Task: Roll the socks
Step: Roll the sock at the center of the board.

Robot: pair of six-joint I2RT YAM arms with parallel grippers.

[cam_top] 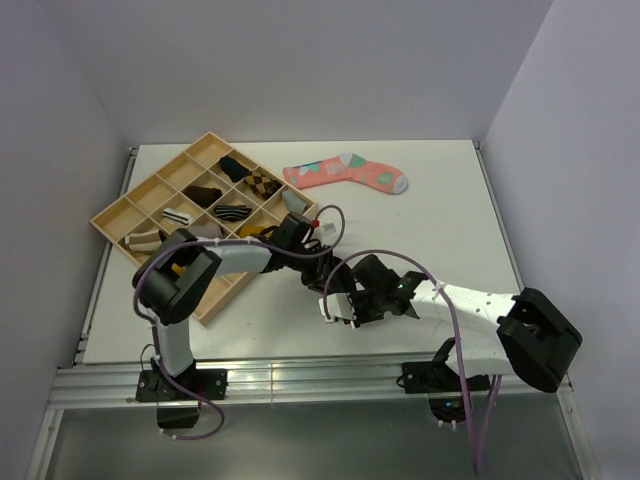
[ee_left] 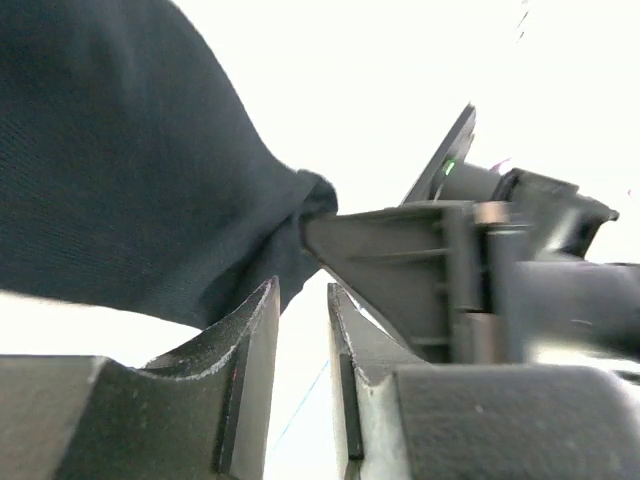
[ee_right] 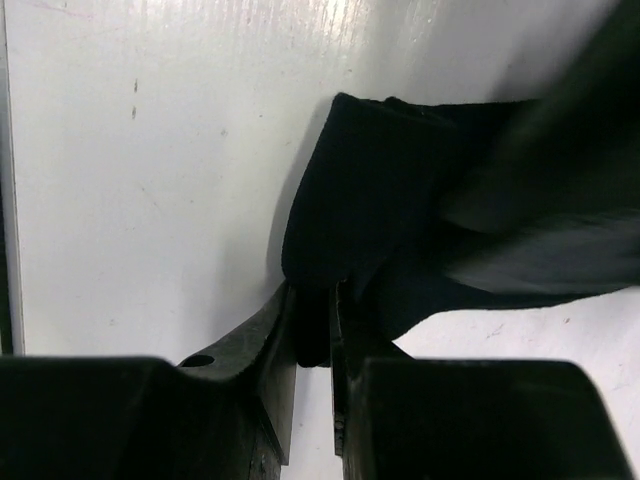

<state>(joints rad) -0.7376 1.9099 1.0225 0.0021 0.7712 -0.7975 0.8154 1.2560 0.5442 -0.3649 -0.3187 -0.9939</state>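
Both arms are leaning in low so the wrists are almost meeting in the middle. Left arm (cam_top: 230, 258) is folding hard at the elbow with its forearm pointing rightward. Right arm (cam_top: 470, 303) is lying stretched out leftward toward it. Left pincer (ee_left: 300, 292) is sitting with just a slim gap between its jaws, nothing in there. Right pincer (ee_right: 313, 296) is squeezing tight on a fold of sock (ee_right: 380, 200).

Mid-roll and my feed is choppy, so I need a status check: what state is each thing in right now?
right gripper: shut on the black sock
left gripper: slightly open, empty
black sock: unrolled, one edge pinched
pink sock: flat on the table, unrolled
tray: several compartments hold sock bundles
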